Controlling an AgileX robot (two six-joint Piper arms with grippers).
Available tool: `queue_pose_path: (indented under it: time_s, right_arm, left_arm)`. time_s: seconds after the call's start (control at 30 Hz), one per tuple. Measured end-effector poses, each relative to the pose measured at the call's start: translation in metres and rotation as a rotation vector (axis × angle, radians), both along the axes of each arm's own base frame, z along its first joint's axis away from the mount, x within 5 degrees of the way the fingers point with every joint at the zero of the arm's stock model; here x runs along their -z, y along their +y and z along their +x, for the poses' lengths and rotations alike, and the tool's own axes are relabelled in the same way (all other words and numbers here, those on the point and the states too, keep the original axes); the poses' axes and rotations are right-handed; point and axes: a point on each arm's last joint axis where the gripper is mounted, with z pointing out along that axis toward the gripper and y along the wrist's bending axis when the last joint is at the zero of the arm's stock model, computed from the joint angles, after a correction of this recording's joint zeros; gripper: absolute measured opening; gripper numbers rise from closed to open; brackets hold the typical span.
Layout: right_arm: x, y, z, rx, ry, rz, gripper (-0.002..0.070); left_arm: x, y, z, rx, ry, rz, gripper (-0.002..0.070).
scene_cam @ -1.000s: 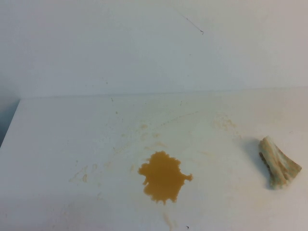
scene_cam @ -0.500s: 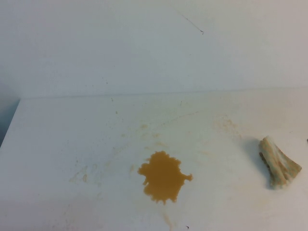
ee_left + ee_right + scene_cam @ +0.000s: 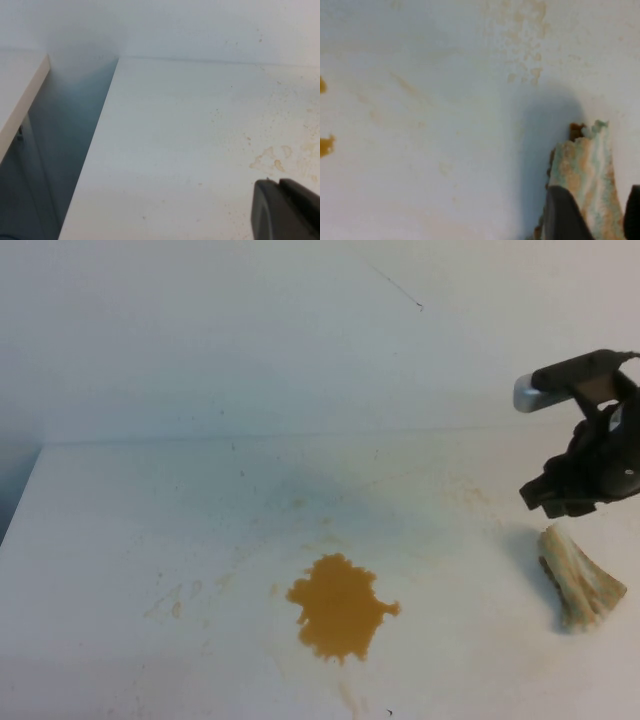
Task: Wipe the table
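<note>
An orange-brown spill (image 3: 340, 606) lies on the white table (image 3: 150, 540), near the middle front. A crumpled, stained rag (image 3: 580, 578) rests on the table at the right. My right gripper (image 3: 548, 502) hangs just above the rag's far end, apart from it. In the right wrist view its dark fingers (image 3: 564, 216) stand apart, open, with the rag (image 3: 587, 165) lying below and between them. My left gripper (image 3: 279, 184) shows only in the left wrist view, shut with nothing in it, over faint dried stains (image 3: 270, 159).
Faint brown smears (image 3: 465, 495) mark the table behind the spill and near the rag. The table's left edge (image 3: 102, 150) drops into a dark gap beside another white surface (image 3: 20, 90). A pale wall (image 3: 300, 340) stands at the back.
My right arm has come into the high view from the right and now hangs over the rag's far end. The rag and the spill have not moved.
</note>
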Motion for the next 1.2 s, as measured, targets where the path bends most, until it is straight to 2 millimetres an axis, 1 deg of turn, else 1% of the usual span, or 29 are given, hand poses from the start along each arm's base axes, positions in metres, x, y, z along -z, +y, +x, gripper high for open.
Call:
queue_pose_path:
  time_s: [0.03, 0.07, 0.1, 0.13, 0.2, 0.33, 0.47, 0.5, 0.53, 0.6, 0.63, 0.67, 0.77, 0.9, 0.97, 1.07, 1.2]
  right_arm:
    - [0.007, 0.002, 0.008, 0.001, 0.028, -0.007, 0.0266]
    - [0.016, 0.004, 0.013, 0.006, 0.061, -0.009, 0.0267]
    - [0.025, 0.004, 0.018, 0.008, 0.087, -0.016, 0.0268]
    - [0.033, 0.004, 0.022, 0.013, 0.113, -0.023, 0.0270]
    - [0.048, 0.002, 0.027, 0.028, 0.156, -0.027, 0.0270]
    - [0.078, -0.008, 0.034, 0.075, 0.234, -0.038, 0.0271]
    - [0.098, -0.016, 0.040, 0.110, 0.267, -0.035, 0.0264]
    - [0.101, -0.017, 0.041, 0.113, 0.268, -0.033, 0.0249]
    - [0.101, -0.018, 0.043, 0.117, 0.266, -0.027, 0.0220]
    - [0.101, -0.016, 0.043, 0.093, 0.262, -0.008, 0.0118]
    - [0.101, -0.014, 0.044, 0.075, 0.260, 0.011, 0.0080]
    - [0.100, -0.011, 0.044, 0.062, 0.256, 0.043, 0.0061]
    - [0.096, 0.001, 0.045, -0.004, 0.249, 0.158, 0.0036]
    - [0.086, 0.031, 0.039, -0.142, 0.247, 0.339, 0.0032]
    - [0.080, 0.052, 0.032, -0.234, 0.245, 0.428, 0.0031]
    - [0.071, 0.084, 0.021, -0.315, 0.259, 0.554, 0.0030]
    - [0.065, 0.127, -0.002, -0.436, 0.277, 0.615, 0.0030]
  left_arm:
    - [0.000, 0.000, 0.000, 0.000, 0.000, 0.000, -0.0003]
    - [0.010, 0.000, 0.000, -0.003, -0.007, 0.000, 0.0000]
    - [0.000, 0.000, 0.000, 0.000, 0.000, 0.000, -0.0003]
    - [0.000, 0.000, 0.000, 0.000, 0.000, 0.000, -0.0003]
    - [0.000, 0.000, 0.000, 0.000, 0.000, 0.000, -0.0003]
    - [0.000, 0.000, 0.000, 0.000, 0.000, 0.000, -0.0003]
    - [0.000, 0.000, 0.000, 0.000, 0.000, 0.000, -0.0003]
    - [0.000, 0.000, 0.000, 0.000, 0.000, 0.000, -0.0003]
    - [0.000, 0.000, 0.000, 0.000, 0.000, 0.000, -0.0003]
    - [0.000, 0.000, 0.000, 0.000, 0.000, 0.000, -0.0003]
    - [0.000, 0.000, 0.000, 0.000, 0.000, 0.000, -0.0003]
    - [0.000, 0.000, 0.000, 0.000, 0.000, 0.000, -0.0003]
    - [0.000, 0.000, 0.000, 0.000, 0.000, 0.000, -0.0003]
    - [0.000, 0.000, 0.000, 0.000, 0.000, 0.000, -0.0003]
    - [0.000, 0.000, 0.000, 0.000, 0.000, 0.000, -0.0003]
    - [0.000, 0.000, 0.000, 0.000, 0.000, 0.000, -0.0003]
    - [0.000, 0.000, 0.000, 0.000, 0.000, 0.000, -0.0003]
